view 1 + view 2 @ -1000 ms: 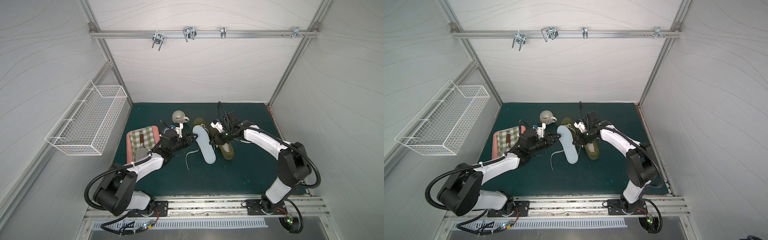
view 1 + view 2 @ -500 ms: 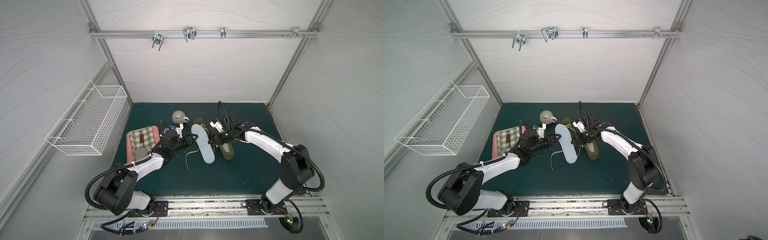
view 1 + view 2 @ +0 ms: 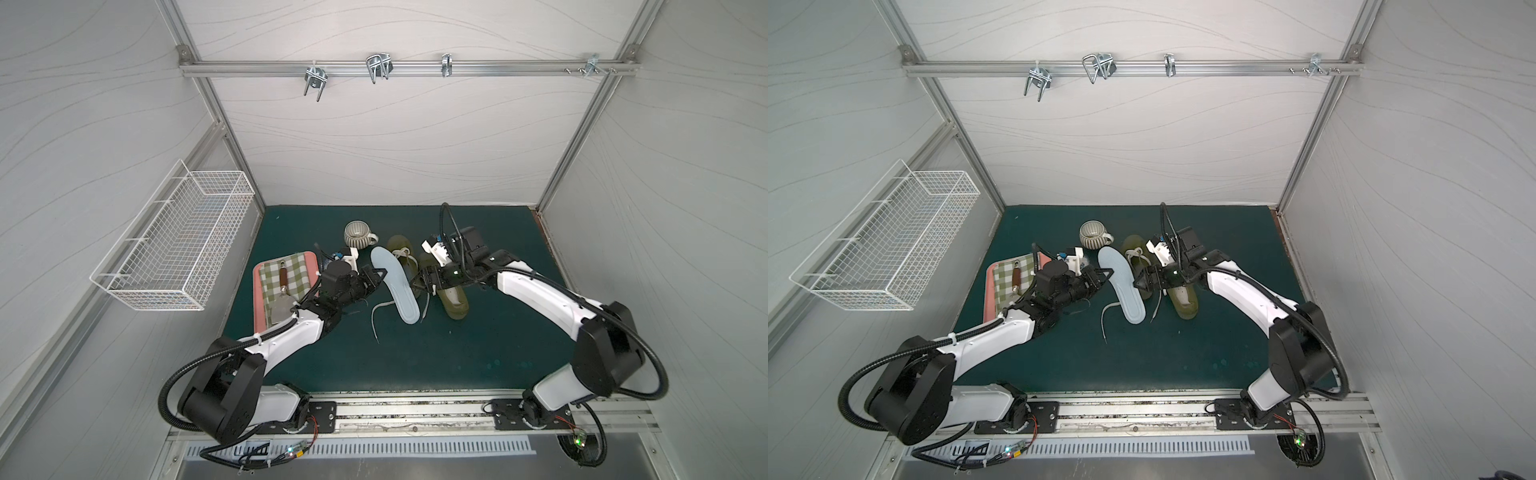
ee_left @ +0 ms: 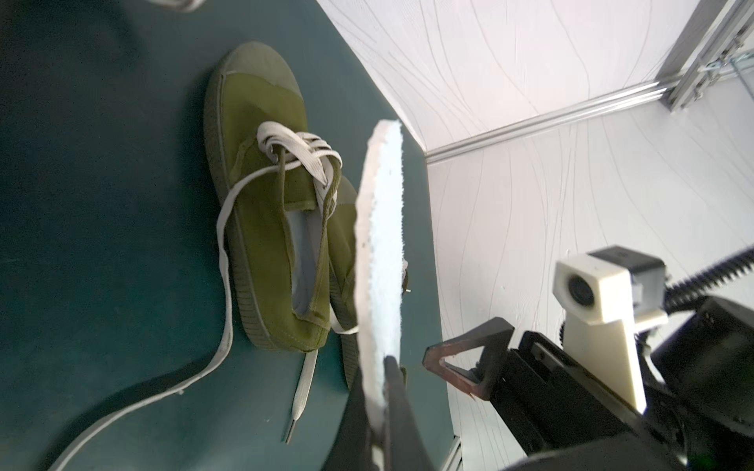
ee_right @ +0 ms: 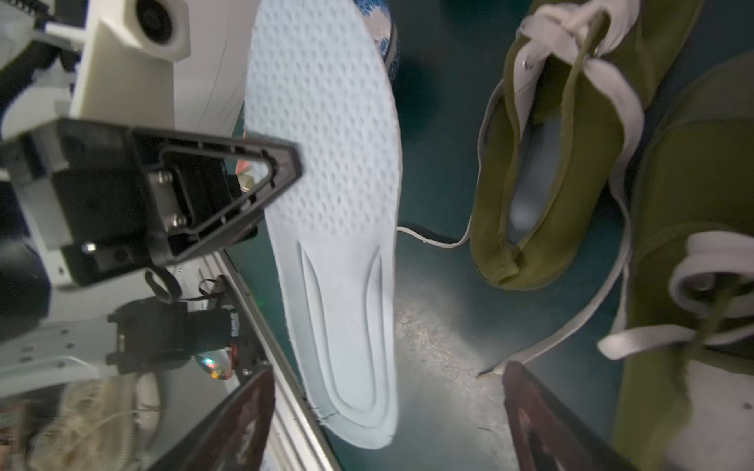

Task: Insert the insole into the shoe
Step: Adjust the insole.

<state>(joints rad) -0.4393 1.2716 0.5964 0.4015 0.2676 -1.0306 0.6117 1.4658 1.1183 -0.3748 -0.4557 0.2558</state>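
Over green matting [image 3: 457, 353], our left gripper [image 3: 381, 274] clamps a pale-blue foam insole [image 3: 395, 286]. Our right gripper [image 3: 417, 283] gapes near an olive canvas shoe [image 3: 457, 311].

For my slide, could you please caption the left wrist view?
The left gripper pinches the insole edge-on near an olive canvas shoe.

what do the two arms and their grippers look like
The left arm and right arm have white shells, black joints and black corrugated cables looping alongside. Each wrist carries a cream camera housing. The left gripper and right gripper are black with hollow triangular fingers.
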